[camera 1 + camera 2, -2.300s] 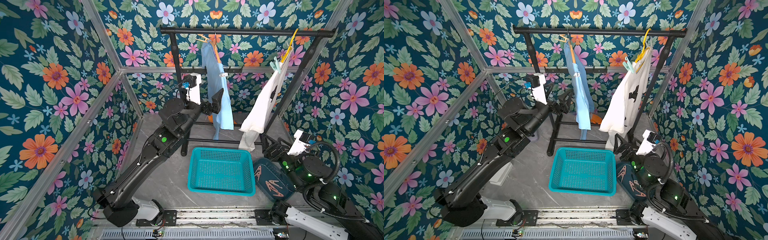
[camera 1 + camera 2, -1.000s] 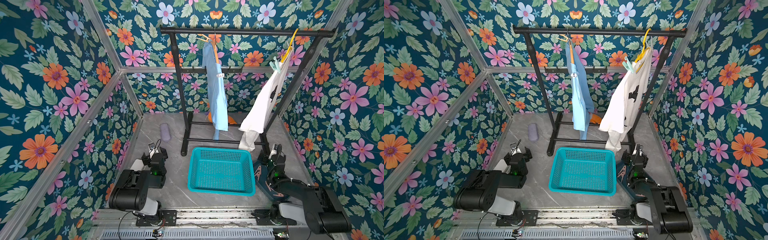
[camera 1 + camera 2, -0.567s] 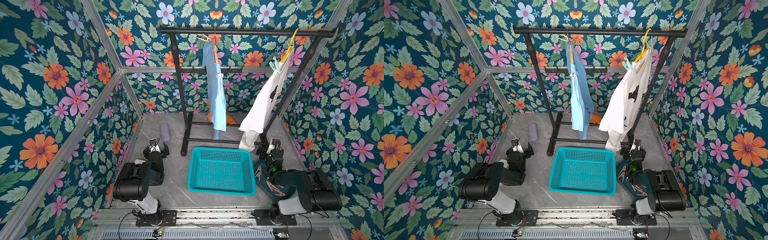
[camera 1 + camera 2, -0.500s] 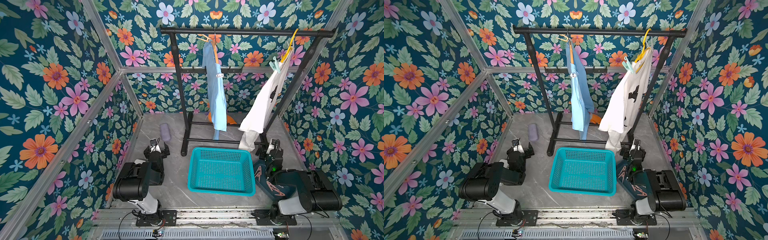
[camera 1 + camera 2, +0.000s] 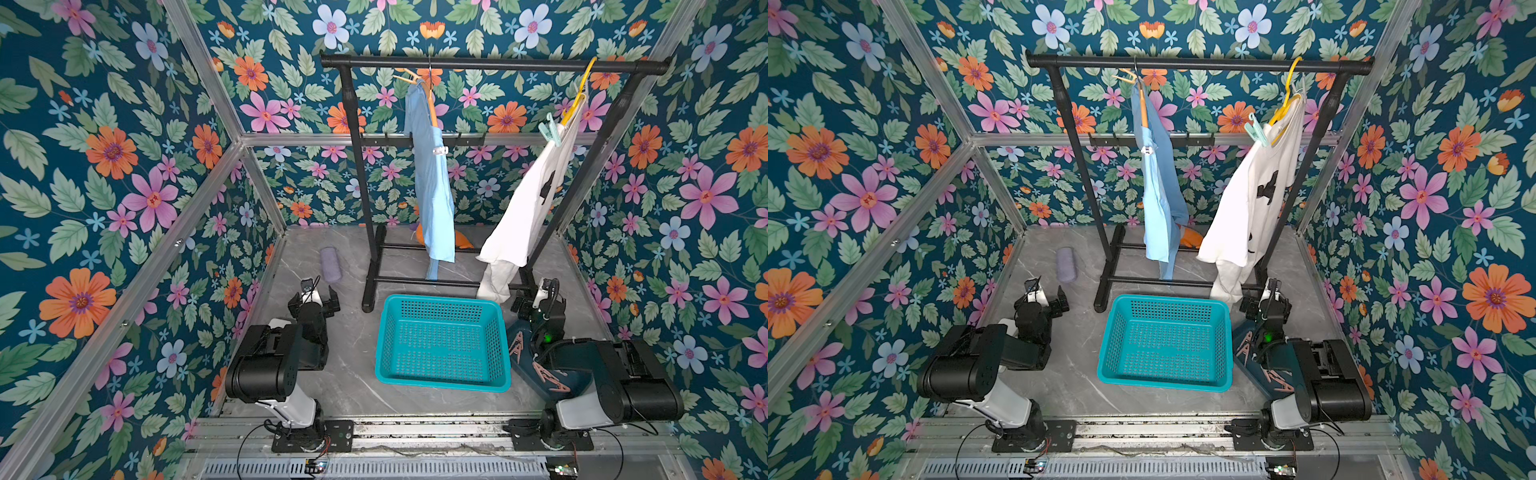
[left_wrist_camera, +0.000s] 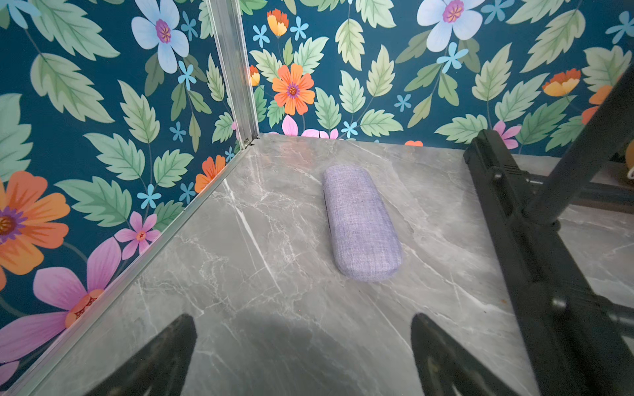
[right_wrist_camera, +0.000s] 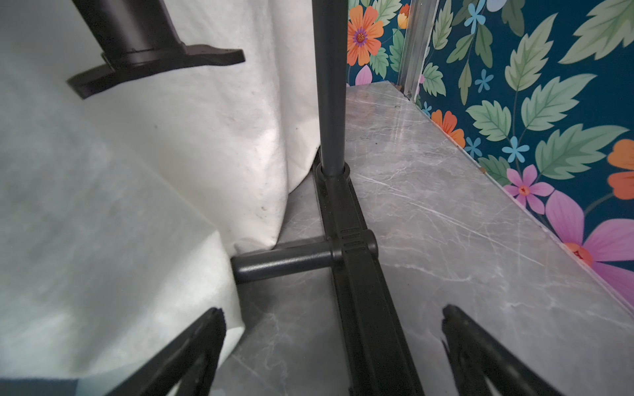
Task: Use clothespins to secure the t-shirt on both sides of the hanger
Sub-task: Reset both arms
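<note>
Grey marble floor [image 5: 353, 374] open lower left beside basket [image 5: 381, 336] rim | left gripper [image 5: 313, 300] spread | right gripper [image 5: 536, 301] spread near rack foot [image 7: 356, 284]

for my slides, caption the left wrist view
Open left hand facing a lilac case on the grey table, black rack foot nearby.

Orange object [image 5: 462, 240] at the foot of the black rack [image 5: 353, 166] mostly hidden by the blue shirt [image 5: 430, 187], pale clothespin [image 5: 440, 150] on that shirt too small to make out, dark tray [image 5: 524, 361] of pink clothespins [image 5: 515, 345] in front of the rack half covered by the right arm [image 5: 615, 374], white t-shirt [image 7: 120, 171] blurred beside the rack's post.
</note>
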You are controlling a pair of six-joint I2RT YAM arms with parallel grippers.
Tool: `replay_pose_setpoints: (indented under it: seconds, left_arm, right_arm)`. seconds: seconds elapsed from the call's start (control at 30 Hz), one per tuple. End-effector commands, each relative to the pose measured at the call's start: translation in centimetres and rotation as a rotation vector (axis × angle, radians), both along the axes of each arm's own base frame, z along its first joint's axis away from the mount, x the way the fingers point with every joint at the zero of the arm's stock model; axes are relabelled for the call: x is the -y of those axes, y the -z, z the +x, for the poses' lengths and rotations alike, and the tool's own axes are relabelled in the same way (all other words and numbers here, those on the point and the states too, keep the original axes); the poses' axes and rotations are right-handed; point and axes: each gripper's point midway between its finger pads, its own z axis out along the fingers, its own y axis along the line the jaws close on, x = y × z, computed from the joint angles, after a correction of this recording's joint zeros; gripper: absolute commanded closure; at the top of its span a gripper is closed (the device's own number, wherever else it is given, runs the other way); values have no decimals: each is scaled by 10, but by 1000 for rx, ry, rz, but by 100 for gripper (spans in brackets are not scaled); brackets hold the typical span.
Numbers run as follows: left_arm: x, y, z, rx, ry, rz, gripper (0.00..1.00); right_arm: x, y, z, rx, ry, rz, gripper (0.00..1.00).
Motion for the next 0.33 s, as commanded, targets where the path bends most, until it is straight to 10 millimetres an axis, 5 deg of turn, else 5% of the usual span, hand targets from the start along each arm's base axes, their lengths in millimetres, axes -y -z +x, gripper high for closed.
replay_pose_setpoints:
  seconds: [0.0, 0.3]
  left_arm:
    - [0, -3, 1, 12, -3, 2, 1]
    - [-1, -3, 1, 11, -3, 3, 0]
  right_arm:
    - [0, -7, 3, 26, -1, -7, 0]
    - [0, -6, 2, 25, -2, -7, 0]
